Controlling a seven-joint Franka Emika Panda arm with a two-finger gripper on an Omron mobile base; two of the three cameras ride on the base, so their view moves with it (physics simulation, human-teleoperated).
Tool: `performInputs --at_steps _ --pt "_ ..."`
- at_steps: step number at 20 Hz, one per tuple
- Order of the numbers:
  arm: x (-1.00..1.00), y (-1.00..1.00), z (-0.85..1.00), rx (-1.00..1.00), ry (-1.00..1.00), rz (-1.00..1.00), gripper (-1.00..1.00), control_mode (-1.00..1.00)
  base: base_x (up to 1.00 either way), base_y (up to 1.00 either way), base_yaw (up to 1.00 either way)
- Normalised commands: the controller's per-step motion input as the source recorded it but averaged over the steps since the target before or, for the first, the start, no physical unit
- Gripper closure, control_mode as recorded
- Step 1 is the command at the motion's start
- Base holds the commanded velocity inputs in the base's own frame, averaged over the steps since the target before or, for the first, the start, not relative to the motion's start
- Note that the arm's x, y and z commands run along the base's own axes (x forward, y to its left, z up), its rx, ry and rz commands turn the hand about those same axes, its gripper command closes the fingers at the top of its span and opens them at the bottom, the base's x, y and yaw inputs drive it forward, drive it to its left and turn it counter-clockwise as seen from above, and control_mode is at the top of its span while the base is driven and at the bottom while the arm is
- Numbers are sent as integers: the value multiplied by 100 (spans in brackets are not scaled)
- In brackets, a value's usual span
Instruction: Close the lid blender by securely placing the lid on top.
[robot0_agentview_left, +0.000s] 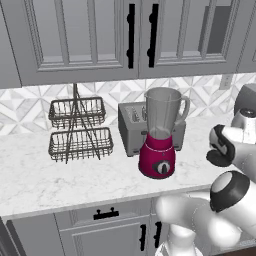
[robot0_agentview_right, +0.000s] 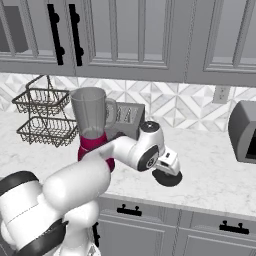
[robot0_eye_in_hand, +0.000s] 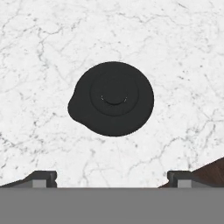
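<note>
Black blender lid (robot0_eye_in_hand: 112, 99) laid flat on marble table (robot0_eye_in_hand: 183, 52), pincer (robot0_eye_in_hand: 112, 177) held apart directly above it, blender (robot0_agentview_left: 161, 132) jar left uncovered.

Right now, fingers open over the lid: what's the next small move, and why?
Probably lower straight down. In the hand view the black lid lies flat on the marble counter, centred ahead of the open fingers, untouched. The blender jar is uncovered.
</note>
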Motion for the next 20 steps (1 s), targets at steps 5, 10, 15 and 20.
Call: performInputs --at_steps 5,10,15,20 --pt "17 -14 -25 1 2 4 -100 -100 0 0 0" --pt "17 -11 -19 1 1 4 -100 -100 0 0 0" --pt "18 -10 -17 1 1 4 -100 -100 0 0 0" --pt "19 -10 -17 1 1 4 -100 -100 0 0 0"
